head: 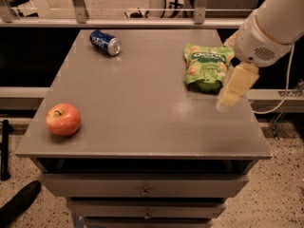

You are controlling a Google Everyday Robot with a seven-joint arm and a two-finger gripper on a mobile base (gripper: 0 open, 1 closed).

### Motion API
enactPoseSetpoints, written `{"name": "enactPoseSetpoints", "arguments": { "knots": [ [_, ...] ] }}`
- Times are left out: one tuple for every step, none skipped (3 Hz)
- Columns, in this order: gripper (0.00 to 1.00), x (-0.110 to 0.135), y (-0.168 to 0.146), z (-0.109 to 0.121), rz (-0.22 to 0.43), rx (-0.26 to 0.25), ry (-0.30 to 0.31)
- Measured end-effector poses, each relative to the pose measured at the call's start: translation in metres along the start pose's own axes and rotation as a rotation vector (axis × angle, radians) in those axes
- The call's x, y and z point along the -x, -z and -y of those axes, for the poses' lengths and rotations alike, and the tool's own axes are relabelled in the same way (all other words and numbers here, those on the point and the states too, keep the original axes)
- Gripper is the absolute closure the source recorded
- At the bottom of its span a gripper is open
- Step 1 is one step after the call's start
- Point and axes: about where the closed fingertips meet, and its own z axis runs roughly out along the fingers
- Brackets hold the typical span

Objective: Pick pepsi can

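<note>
You're at the start of the reach: nothing is grasped yet. The can lies on its side on the surface, well to the left of the bag and a little farther back, its silver end turned toward the bag. Your gripper hangs just right of the bag and slightly nearer the camera, pointing down over that side of the surface. Whether it is spread or closed you cannot tell from this view, so confirm it is spread before you commit.

Your next move, as I judge it, is a long sweep leftward and back across the bag. Carry the gripper high enough to pass over the bag, not through it. The apple sits well left of the bag and nearer the camera, out of that path. Because the can is on its side, it may roll if nudged, so line up across its round body before you descend.
</note>
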Motion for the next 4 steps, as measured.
{"name": "enactPoseSetpoints", "arguments": {
  "knots": [
    [0.0,0.037,-0.049,0.045,0.087,-0.021,-0.019],
    [0.0,0.089,-0.082,0.099,0.201,-0.056,-0.031],
    [0.0,0.097,-0.092,0.104,0.231,-0.059,-0.032],
    [0.0,0.111,-0.121,0.131,0.297,-0.096,-0.056]
  ]
}}
